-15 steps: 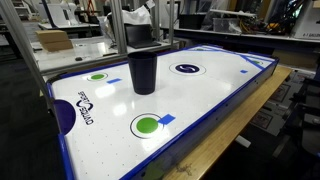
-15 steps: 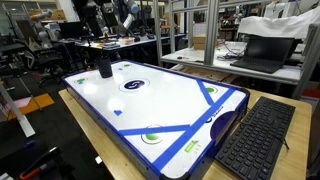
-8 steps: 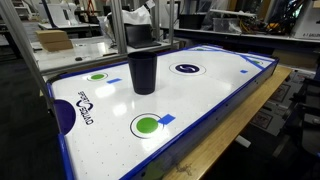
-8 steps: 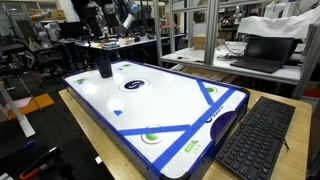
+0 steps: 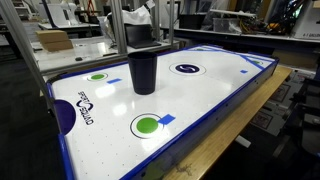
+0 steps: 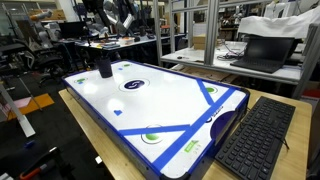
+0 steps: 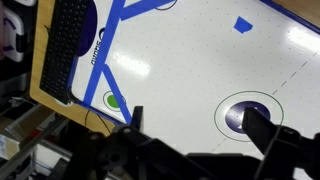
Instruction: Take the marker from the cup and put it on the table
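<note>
Task barely begun, imo: the cup [image 5: 143, 70] stands upright on the counter [image 5: 205, 105], just right of the far green circle [image 5: 97, 76]. No marker shows above its rim or anywhere on the white top, so it's prob. inside. In the wrist view the end effector [image 7: 195, 140] hangs high over the counter w/ jaws spread wide, nothing btw. them and the cup out of frame; approach, grasp, lift-out & set-down are all left.

The white tabletop [image 5: 190, 95] lies broad and open in both exterior views, with room to pass over nearly all of it. The one obstacle standing on it is the black cup [image 5: 143, 68], upright near one end beside a green circle [image 5: 97, 76]. Metal frame posts [image 5: 118, 25] rise close behind that end. A black keyboard [image 6: 255, 140] lies off the opposite end.
</note>
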Robot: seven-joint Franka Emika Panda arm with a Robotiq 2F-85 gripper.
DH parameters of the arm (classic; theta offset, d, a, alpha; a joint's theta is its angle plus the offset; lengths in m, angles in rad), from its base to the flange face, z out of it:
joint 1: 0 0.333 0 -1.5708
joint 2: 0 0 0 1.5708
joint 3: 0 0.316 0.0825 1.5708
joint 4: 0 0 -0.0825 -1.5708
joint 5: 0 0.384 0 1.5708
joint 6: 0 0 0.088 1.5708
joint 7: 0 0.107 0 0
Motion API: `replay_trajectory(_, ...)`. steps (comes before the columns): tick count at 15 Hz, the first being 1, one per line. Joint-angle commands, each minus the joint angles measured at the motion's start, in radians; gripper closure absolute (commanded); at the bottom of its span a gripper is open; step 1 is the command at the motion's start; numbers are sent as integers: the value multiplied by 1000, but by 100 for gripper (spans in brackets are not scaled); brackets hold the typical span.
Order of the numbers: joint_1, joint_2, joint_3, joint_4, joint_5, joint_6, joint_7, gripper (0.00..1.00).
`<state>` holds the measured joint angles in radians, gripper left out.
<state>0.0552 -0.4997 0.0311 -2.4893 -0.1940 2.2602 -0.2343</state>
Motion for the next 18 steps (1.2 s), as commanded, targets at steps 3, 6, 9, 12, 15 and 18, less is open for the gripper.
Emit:
replay_trajectory(3,120,92,-63,89,88,22,-296,0)
replay_trajectory(6,175,127,-76,122,143,19,-457,0)
replay_trajectory(9,208,162,-73,157,198,17,-623,0)
replay_trajectory(12,235,200,-65,187,261,25,-795,0)
replay_trajectory(15,253,235,-55,209,326,18,-977,0)
replay_trajectory(18,216,220,-17,181,300,16,-883,0)
